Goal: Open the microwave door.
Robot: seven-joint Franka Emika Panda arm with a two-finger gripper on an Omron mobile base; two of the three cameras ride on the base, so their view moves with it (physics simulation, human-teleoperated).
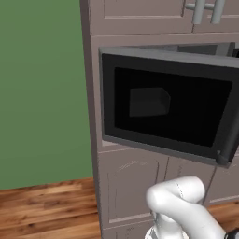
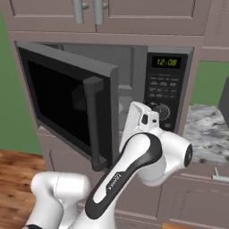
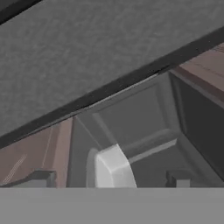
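Note:
The microwave door (image 1: 168, 107) (image 2: 67, 98) stands partly open, swung out to the left on its hinge, its black glass window facing me. Its vertical dark bar handle (image 1: 231, 135) (image 2: 91, 125) runs down the free edge. Behind that edge the microwave (image 2: 163, 89) shows its grey cavity and its black control panel with a lit clock. My white hand (image 2: 139, 118) reaches into the gap between door and cavity, fingers hidden by the door edge. In the hand view my gripper (image 3: 110, 179) is open, its fingertips (image 3: 41, 178) wide apart with nothing between them, under the door's grey inner face (image 3: 87, 48).
Mauve-brown upper cabinets with silver handles (image 2: 87, 11) (image 1: 205, 11) sit above the microwave, and lower cabinet doors (image 1: 130, 186) below it. A green wall (image 1: 42, 93) and wood floor (image 1: 46, 205) lie to the left. A marble counter (image 2: 205, 129) is at the right.

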